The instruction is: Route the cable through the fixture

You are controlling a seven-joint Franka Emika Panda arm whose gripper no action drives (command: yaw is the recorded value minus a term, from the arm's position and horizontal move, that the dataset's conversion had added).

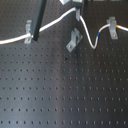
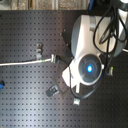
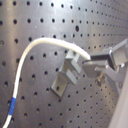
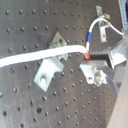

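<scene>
The white cable (image 1: 52, 22) runs from the first exterior view's left through a small upright clip, rises to my gripper (image 1: 78, 11) at the top, then loops down and up past a blue band (image 1: 100, 35) to a second clip. The slanted grey fixture (image 1: 74, 41) stands just below the gripper, with the cable passing above and beside it, not inside. In the second wrist view the gripper (image 4: 91, 55) is shut on the cable (image 4: 45, 54) right beside the fixture (image 4: 50, 69). The first wrist view shows the cable (image 3: 35, 47) arching over the fixture (image 3: 67, 76) into the fingers (image 3: 102, 62).
Two small upright grey clips stand on the black perforated board (image 1: 60, 95), one left (image 1: 28, 31) and one right (image 1: 113, 27). A dark bar (image 1: 40, 17) slants down near the left clip. The arm's body (image 2: 87, 50) hides much of the second exterior view.
</scene>
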